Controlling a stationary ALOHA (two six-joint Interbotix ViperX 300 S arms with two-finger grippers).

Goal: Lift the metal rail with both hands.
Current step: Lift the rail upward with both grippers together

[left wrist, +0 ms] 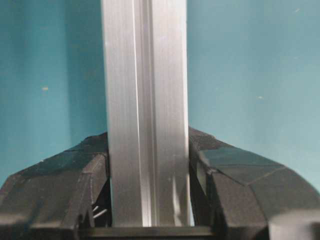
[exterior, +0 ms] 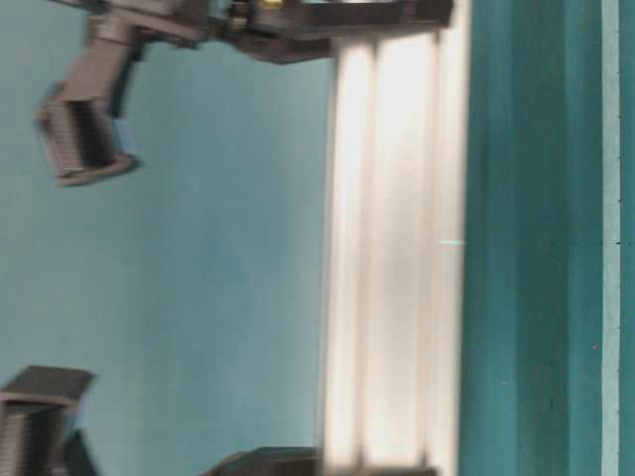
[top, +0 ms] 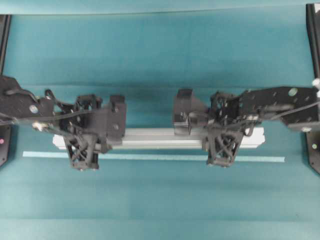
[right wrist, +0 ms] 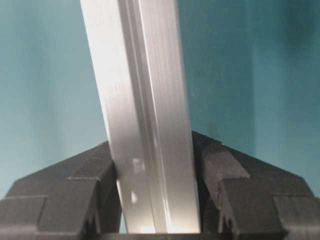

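Teal desk (top: pixel 160 50) fills the scene, and across its middle runs the metal rail (top: pixel 165 137), lying left to right, just far of the thin pale tape strip (top: pixel 150 157). The left gripper (top: pixel 85 140) clamps it near the left end, the right gripper (top: pixel 225 137) near the right end: one hold per end, likely to keep the long bar level. Both wrist views show black jaws pressed flat against the rail's grooved sides, closed on it.
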